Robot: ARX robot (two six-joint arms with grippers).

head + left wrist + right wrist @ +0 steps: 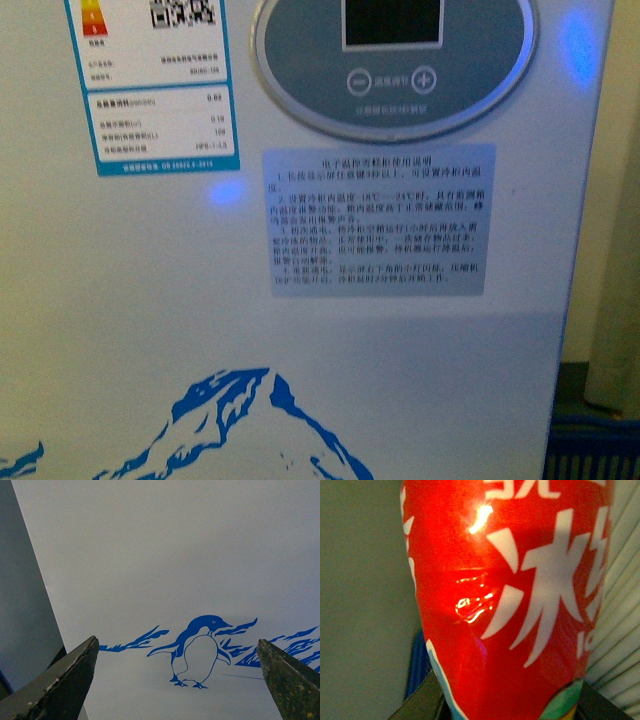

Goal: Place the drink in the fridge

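Note:
The fridge [150,300] fills the front view as a white wall, with an oval control panel at the top, printed labels and a blue mountain picture low down. In the left wrist view its white side [165,560] carries a blue penguin drawing. My left gripper [182,680] is open, its two dark fingers [65,680] wide apart and nothing between them. The drink [510,605] crowds the right wrist view: only its red label with white characters shows. My right gripper [507,707] is shut on the drink's lower body. Neither arm appears in the front view.
A blue plastic mesh basket [595,445] sits low to the right of the fridge in the front view. A dark gap [20,605] runs beside the fridge's edge in the left wrist view. Pale ribbed slats [622,630] lie behind the drink.

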